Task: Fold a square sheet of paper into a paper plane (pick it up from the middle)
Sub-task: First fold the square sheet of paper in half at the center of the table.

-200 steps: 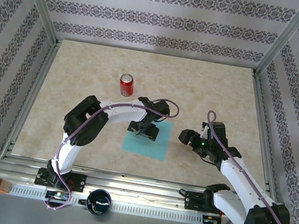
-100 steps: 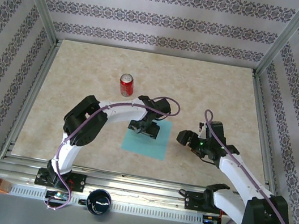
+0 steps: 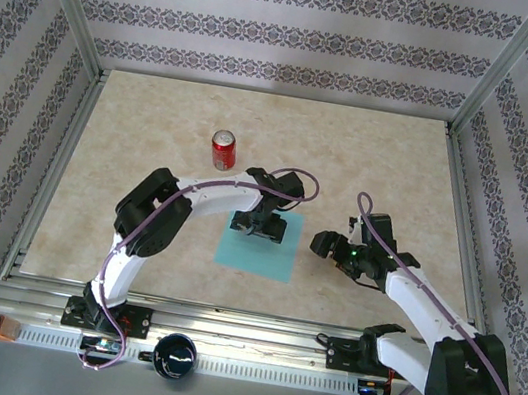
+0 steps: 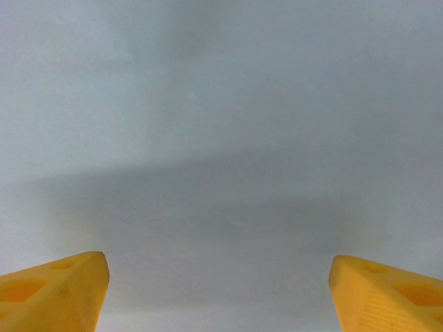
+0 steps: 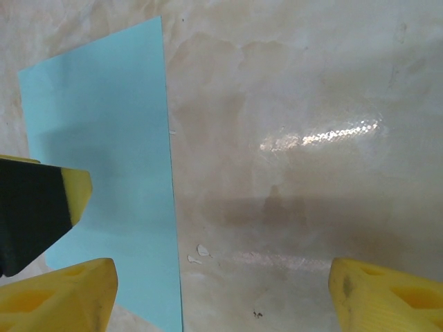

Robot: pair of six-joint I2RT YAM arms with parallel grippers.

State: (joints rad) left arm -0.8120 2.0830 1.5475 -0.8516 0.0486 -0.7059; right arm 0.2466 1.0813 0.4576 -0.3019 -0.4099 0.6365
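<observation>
- I had the left gripper (image 3: 257,225) poised straight down over the square sheet of thin turquoise-blue paper (image 3: 260,256). It stood near the sheet's middle, which is where the task wants the pick-up made.
- Its yellow fingers were spread apart with nothing between them. In the left wrist view the left gripper (image 4: 221,294) framed bare paper (image 4: 221,138), with a soft shadow across it. I judged the fingers close to the surface, but I could not tell whether they touched it.
- I held the right gripper (image 3: 325,243) just beside the sheet's right edge, over the glossy beige marbled tabletop (image 3: 381,166). It was probably waiting to help once the paper lifted.
- In the right wrist view the right gripper (image 5: 221,296) was spread wide and empty, with the paper's edge (image 5: 104,138) running down the left of that view.
- The sheet lay flat near the centre of the table, a little toward the near edge and turned slightly askew to it.
- It looked plain and smooth, with clean straight edges. I saw no crease or fold anywhere, so I judged the folding not yet begun.
- The red soda can (image 3: 223,150) stood upright beyond the sheet to the left, close beside the left arm.
</observation>
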